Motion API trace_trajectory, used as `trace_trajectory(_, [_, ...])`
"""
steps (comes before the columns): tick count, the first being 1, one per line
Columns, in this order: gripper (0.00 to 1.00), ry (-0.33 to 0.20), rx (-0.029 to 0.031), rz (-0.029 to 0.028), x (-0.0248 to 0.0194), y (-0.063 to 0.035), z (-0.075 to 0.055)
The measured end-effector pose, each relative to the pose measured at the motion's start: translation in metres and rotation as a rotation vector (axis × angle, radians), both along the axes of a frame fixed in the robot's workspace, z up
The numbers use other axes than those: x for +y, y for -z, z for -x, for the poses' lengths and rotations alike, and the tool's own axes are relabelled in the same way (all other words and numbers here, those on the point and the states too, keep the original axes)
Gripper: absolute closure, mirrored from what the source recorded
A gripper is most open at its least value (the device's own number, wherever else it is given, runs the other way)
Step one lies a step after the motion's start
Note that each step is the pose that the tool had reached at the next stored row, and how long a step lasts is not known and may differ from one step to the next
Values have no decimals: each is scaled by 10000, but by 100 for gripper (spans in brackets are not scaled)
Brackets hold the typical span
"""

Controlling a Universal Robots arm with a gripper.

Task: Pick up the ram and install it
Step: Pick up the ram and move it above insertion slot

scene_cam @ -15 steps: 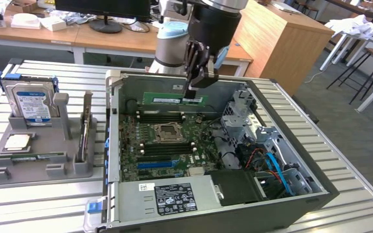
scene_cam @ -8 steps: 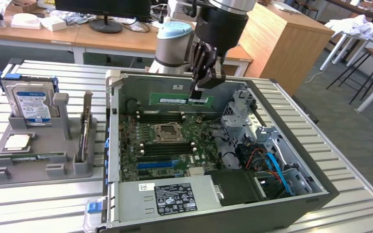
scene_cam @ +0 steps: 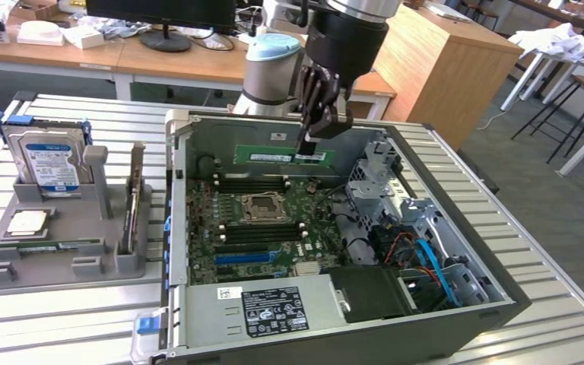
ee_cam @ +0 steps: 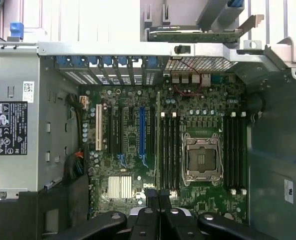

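While above the motherboard (scene_cam: 256, 220) in its case (scene_cam: 221, 141), tool (scene_cam: 313, 148) tight on the ram (scene_cam: 267, 157)

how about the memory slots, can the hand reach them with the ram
Probably yes: the case is open, the hand holds the ram above the motherboard, and the black slots beside the CPU socket lie uncovered.
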State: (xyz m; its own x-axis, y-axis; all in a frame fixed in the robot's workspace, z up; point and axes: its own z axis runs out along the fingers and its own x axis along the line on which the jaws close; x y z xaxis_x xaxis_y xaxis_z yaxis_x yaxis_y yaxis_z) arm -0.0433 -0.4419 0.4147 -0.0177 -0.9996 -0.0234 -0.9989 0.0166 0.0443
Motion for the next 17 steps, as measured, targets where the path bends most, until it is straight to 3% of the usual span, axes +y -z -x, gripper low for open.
trace_trajectory(17, [89, 0, 0, -11, 268, 45, 0])
